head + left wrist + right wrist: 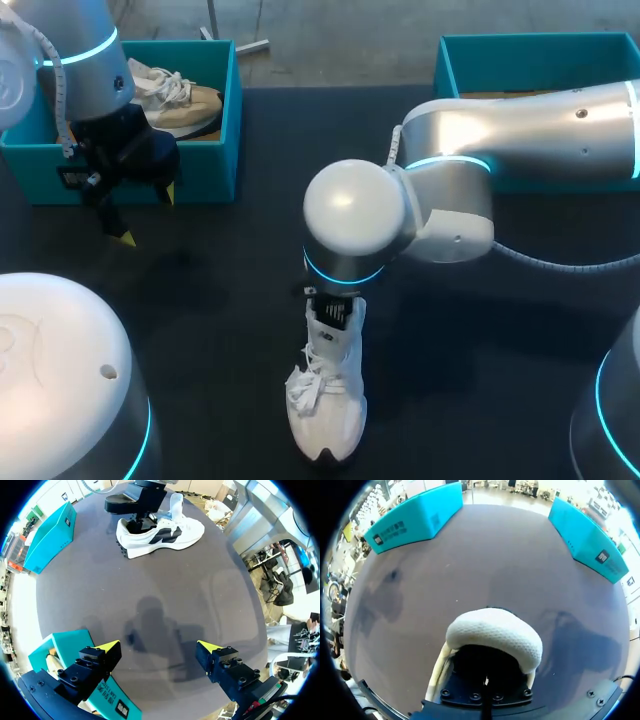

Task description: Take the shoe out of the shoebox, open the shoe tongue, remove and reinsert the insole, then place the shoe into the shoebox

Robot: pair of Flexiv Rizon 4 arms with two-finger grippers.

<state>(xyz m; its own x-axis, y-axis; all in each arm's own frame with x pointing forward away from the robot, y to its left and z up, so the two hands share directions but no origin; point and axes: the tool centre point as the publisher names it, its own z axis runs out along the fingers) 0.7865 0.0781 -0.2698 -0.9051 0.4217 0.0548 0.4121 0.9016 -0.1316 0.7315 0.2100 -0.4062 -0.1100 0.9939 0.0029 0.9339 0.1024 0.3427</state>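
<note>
Near the table's (pixel 200 300) front edge, the white shoe (pixel 327 405) is noted standing upright on its sole, well apart from both boxes, so the removal step is judged done. The right gripper (pixel 328 308) is sunk into the shoe's heel opening; whether it is clenched on anything inside cannot be told, since the padded collar (pixel 495 632) hides it. What appears to be the tongue (pixel 176 505) is raised, and the laces (pixel 308 385) are seen loose and splayed, so the tongue step is taken as likely done. No insole is seen lying on the table, so the insole work is judged either in hand or not yet begun; the return to a box is left. The left gripper (pixel 159 649) is held released, its jaws wide apart over bare table, just beside the left shoebox (pixel 215 130), in which a tan shoe (pixel 180 100) lies. The right shoebox (pixel 520 50) is partly hidden behind the right arm. Materials: the collar is a white open mesh, rounded and cushioned; the shoe's sides carry dark panels, and a dark lugged sole shows at the heel. The boxes are teal, straight-walled and stiff-looking. The table is covered in a dark, matte surface.
</note>
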